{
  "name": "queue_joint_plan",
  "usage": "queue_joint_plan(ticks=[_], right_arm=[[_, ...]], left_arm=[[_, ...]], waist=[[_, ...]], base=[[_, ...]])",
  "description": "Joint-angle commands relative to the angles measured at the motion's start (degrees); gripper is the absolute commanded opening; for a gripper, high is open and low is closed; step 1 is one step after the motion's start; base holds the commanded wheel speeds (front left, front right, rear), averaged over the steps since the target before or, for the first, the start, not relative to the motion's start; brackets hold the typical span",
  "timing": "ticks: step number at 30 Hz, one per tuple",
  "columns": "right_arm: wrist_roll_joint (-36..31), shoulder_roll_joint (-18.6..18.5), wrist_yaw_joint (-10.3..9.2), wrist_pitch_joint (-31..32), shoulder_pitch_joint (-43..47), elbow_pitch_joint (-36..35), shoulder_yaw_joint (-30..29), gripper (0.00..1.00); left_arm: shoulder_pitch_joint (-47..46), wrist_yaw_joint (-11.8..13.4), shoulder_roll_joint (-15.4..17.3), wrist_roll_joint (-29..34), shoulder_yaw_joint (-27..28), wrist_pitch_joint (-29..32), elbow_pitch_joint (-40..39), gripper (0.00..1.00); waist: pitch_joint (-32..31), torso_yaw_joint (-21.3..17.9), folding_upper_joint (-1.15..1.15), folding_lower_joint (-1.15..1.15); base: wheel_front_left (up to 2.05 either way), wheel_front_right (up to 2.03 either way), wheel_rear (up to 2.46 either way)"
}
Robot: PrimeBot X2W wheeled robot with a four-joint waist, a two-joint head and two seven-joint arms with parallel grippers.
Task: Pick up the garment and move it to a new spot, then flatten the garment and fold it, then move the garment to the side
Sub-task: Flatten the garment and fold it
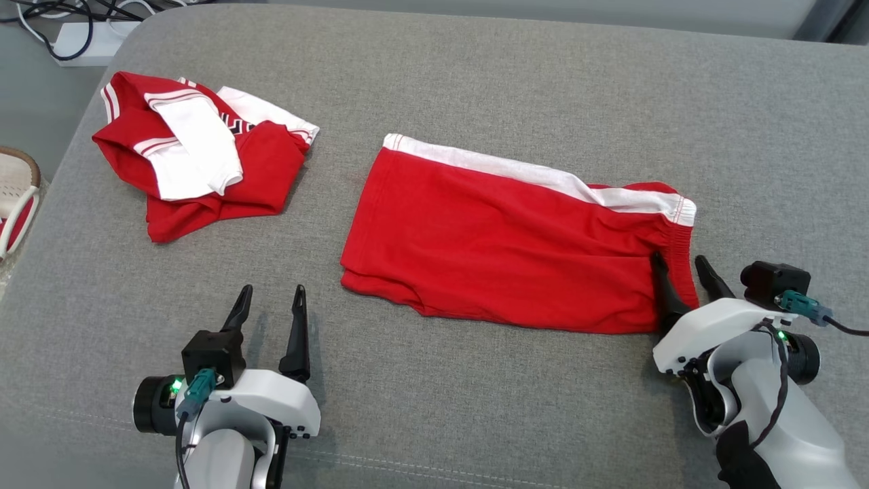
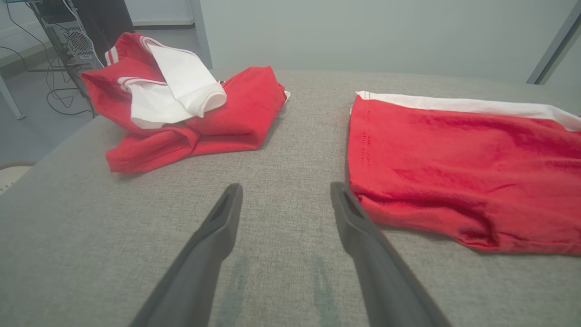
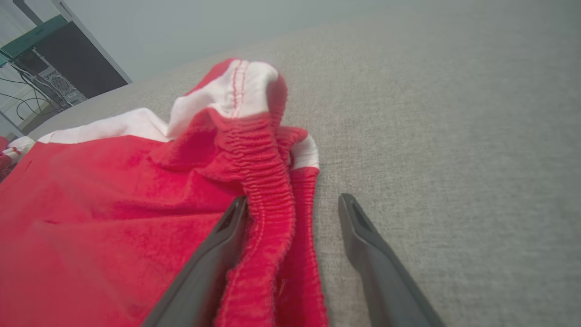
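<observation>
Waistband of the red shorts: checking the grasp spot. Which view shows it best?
Right wrist view: the waistband sits close and sharp between the open right gripper's fingers. Head view shows it small, at the shorts' right end; left wrist view shows their opposite end.

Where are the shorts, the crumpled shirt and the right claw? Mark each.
shorts (image 1: 502,244): head view, red front panel.
crumpled shirt (image 1: 197,146): head view, white fold.
right claw (image 1: 677,259): head view, between fingertips.

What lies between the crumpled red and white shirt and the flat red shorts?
Nothing: the shirt and the shorts are apart, with a bare strip of grey cushion between them. The head view and the left wrist view both show it.
</observation>
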Motion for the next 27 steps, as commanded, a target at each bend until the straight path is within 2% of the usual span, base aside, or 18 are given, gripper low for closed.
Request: queue_joint_plan(ticks=[1, 7, 8, 9, 10, 13, 14, 16, 27], right_arm=[[0.7, 0.5, 0.23, -0.6, -0.5, 0.4, 1.3, 1.00], [5.0, 1.0, 0.23, -0.6, -1.7, 3.8, 5.3, 1.00], [5.8, 1.0, 0.23, -0.3, -1.9, 4.2, 6.4, 0.94], [6.9, 1.1, 0.23, 0.1, -2.0, 4.4, 7.3, 0.83], [8.1, 1.1, 0.23, 0.4, -2.1, 4.5, 8.2, 0.51], [11.1, 1.1, 0.23, 1.1, -2.4, 4.7, 10.7, 0.27], [11.9, 1.1, 0.23, 1.1, -2.5, 4.8, 11.3, 0.13], [13.6, 1.1, 0.23, 1.2, -2.6, 5.1, 12.3, 0.00], [19.5, -3.2, 0.23, -0.5, -2.5, 4.4, 12.5, 0.00]], left_arm=[[-2.0, 0.1, 1.4, 0.1, 1.3, -0.3, -1.7, 1.00], [-2.7, 0.1, 1.4, -0.1, 0.5, -0.3, -1.8, 1.00], [-2.8, 0.1, 1.4, -0.2, 0.4, -0.3, -1.7, 1.00], [-2.8, 0.1, 1.4, -0.3, 0.4, -0.3, -1.7, 1.00], [-2.8, 0.0, 1.4, -0.3, 0.3, -0.3, -1.7, 1.00], [-2.8, 0.1, 1.4, -0.5, 0.3, -0.3, -1.7, 1.00], [-2.7, 0.1, 1.4, -0.6, 0.3, -0.3, -1.7, 1.00], [-2.7, 0.2, 1.4, -0.7, 0.3, -0.3, -1.7, 1.00], [-1.3, 0.0, 1.4, -1.0, 0.5, -0.3, -2.6, 1.00]], waist=[[0.2, 0.0, 0.00, 0.00], [0.8, 0.8, 0.00, 0.00], [0.9, 1.0, 0.00, 0.00], [0.9, 1.1, 0.00, 0.00], [0.9, 1.3, 0.00, 0.00], [0.8, 1.7, 0.00, 0.00], [0.7, 1.9, 0.00, 0.00], [0.4, 2.0, 0.00, 0.00], [-2.8, -0.3, 0.00, 0.00]], base=[[0.00, 0.00, 0.00], [0.00, 0.00, 0.00], [0.00, 0.00, 0.00], [0.00, 0.00, 0.00], [0.00, 0.00, 0.00], [0.00, 0.00, 0.00], [0.00, 0.00, 0.00], [0.00, 0.00, 0.00], [0.00, 0.00, 0.00]])
